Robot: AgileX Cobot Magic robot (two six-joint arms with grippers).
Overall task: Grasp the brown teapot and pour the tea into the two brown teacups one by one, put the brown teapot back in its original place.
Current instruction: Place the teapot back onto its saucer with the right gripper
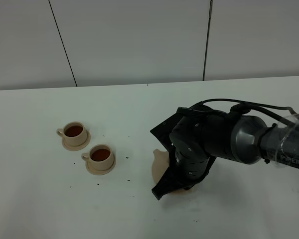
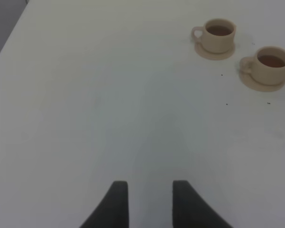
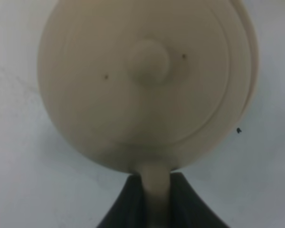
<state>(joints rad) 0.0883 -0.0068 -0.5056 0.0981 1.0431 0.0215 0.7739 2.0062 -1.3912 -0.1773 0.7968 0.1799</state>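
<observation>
The right gripper (image 3: 156, 199) is closed on the loop handle of the brown teapot (image 3: 142, 80); in the right wrist view the two dark fingers (image 3: 128, 204) sit tight against either side of the handle, with the knobbed lid directly ahead. Behind one edge of the pot the rim of the wide saucer (image 3: 251, 71) shows, so the teapot is over or on that saucer; whether it rests on it cannot be told. In the high view the right arm (image 1: 224, 137) covers nearly all of the pot. Only the short spout and part of the body (image 1: 160, 162) show, right of centre on the white table (image 1: 65, 209), spout pointing left toward the cups.

The two brown teacups stand left of the teapot, well apart from it, each upright on its own small saucer with its handle to the left. The far cup (image 1: 73, 132) and the near cup (image 1: 100, 155) both hold dark reddish-brown liquid. The near cup sits just right of and nearer than the far one; their saucers are close but do not appear to touch.

The left gripper (image 2: 149, 202) hangs above bare table, fingers parted by a moderate gap, holding nothing. Small dark specks (image 1: 126, 156) lie scattered on the table around the cups.
</observation>
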